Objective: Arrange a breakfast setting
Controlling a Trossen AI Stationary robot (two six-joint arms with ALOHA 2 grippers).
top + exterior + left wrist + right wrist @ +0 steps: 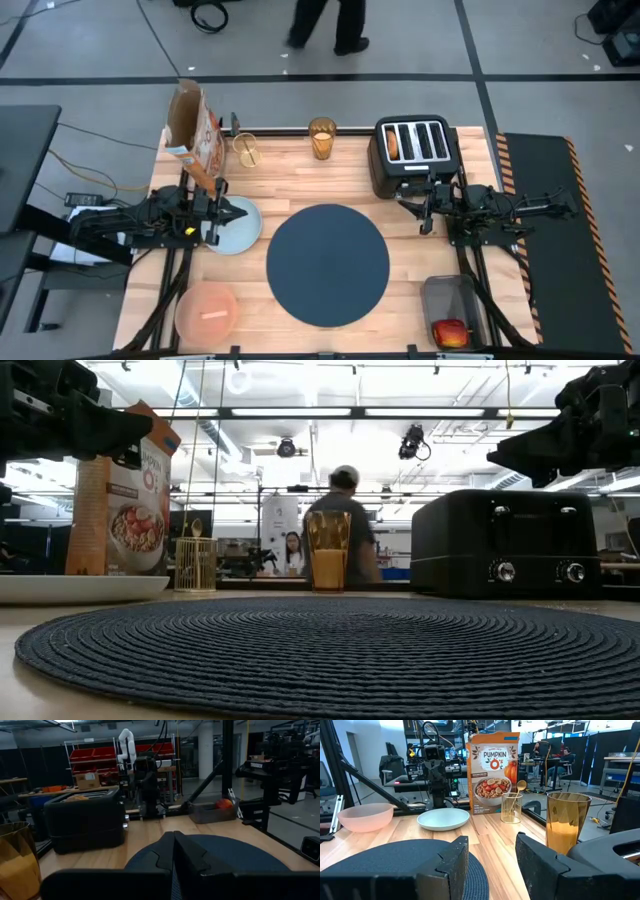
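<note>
While both pincers hover, left (243,211) pressed together, right (409,208) spread, toaster (413,152) flanks mat (327,265).

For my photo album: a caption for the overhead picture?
Two robot arms wait beside a dark-blue mat, breakfast things scattered around it.

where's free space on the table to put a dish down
The dark-blue mat is bare. Bare wood also lies between the mat and the amber tumbler. It is crowded by the cereal box, pale-blue plate and left gripper.
</note>
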